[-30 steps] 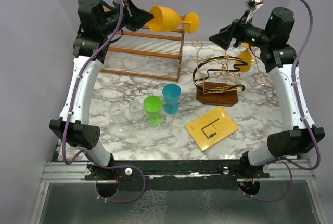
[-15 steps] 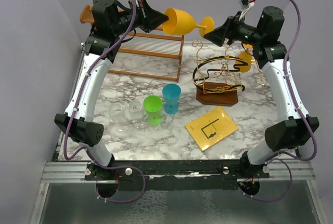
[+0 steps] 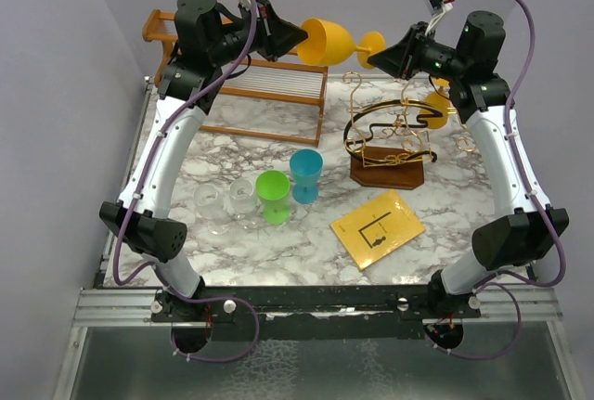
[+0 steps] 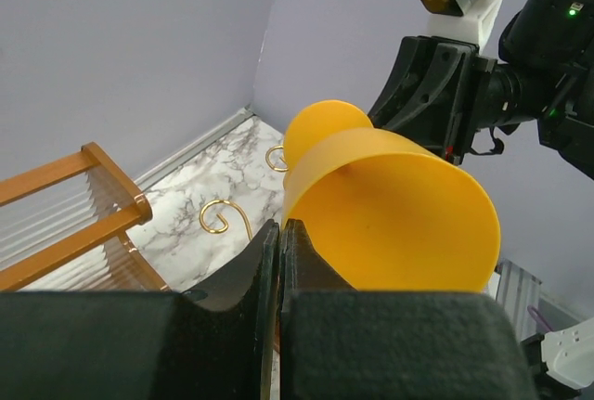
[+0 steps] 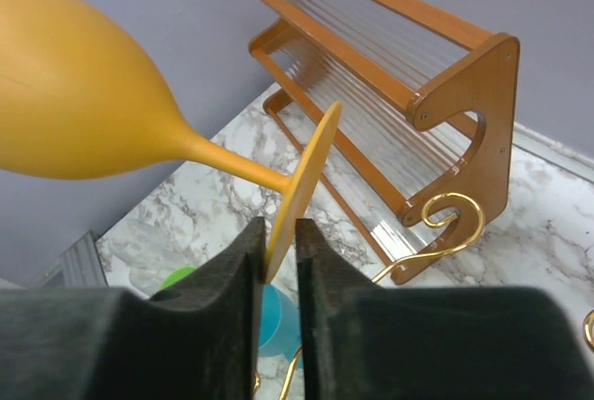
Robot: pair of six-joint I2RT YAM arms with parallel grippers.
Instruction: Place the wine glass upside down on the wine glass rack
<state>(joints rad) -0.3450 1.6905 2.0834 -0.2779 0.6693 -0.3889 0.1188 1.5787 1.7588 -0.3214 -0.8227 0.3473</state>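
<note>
Desk (image 3: 232, 154), near side: yellow card (image 3: 378, 226) lying flat, right of centre. Left of it and a bit further back, two clear glasses (image 3: 225, 200) side by side, then green cup (image 3: 273, 196) with blue cup (image 3: 305, 175) just beside it. Rack (image 3: 394, 135) stands upright on its dark base behind the card, right of the cups. Shelf (image 3: 264, 84) sits far left against the wall. Wine glass (image 3: 327, 41) is in the air at the far edge, lying sideways between the arms: bowl left, foot right, above and apart from the rack. Left fingers (image 3: 295, 38) are pinched tight on the bowl rim. Right fingers (image 3: 382, 55) are nearly together, clamping the foot's edge between them.
</note>
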